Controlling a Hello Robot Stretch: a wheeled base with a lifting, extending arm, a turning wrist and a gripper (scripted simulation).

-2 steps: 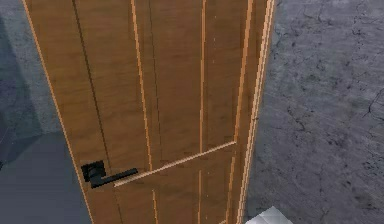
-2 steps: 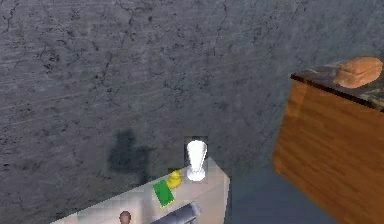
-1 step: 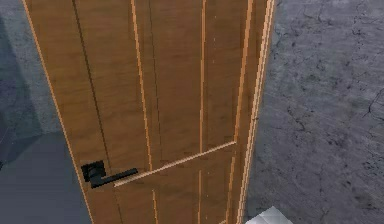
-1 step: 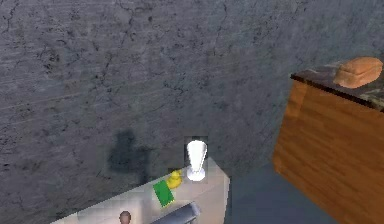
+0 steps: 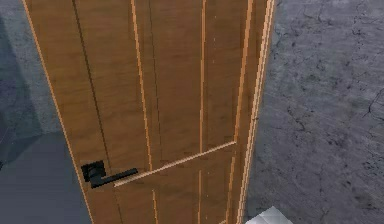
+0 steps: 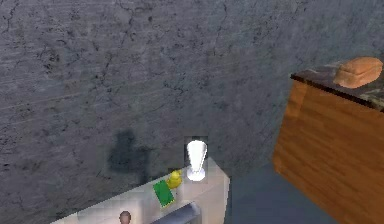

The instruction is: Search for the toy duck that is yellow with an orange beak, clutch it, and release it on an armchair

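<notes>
Forward view: a tall orange-brown plank door with paler strips (image 5: pixel 150 90) sits dead ahead, its black lever handle (image 5: pixel 105 176) at lower left. Rolling forward would bump it.

Arm side view: at bottom centre, on a smooth white cabinet top (image 6: pixel 212 192), a small rounded yellow blob (image 6: pixel 175 179) is probably the duck. It's just beside a glossy white flared vase (image 6: pixel 196 160) and a flat green block (image 6: pixel 163 192). A sloppy reach could tip the vase. The wall is rough grey stone. Can't tell the claw's state.

- A small rounded yellow blob (image 6: pixel 175 179), possibly the toy duck; its beak and pose are too small to make out.
- It rests on a white tabletop (image 6: pixel 208 195), just beside a flat green item (image 6: pixel 163 192).
</notes>
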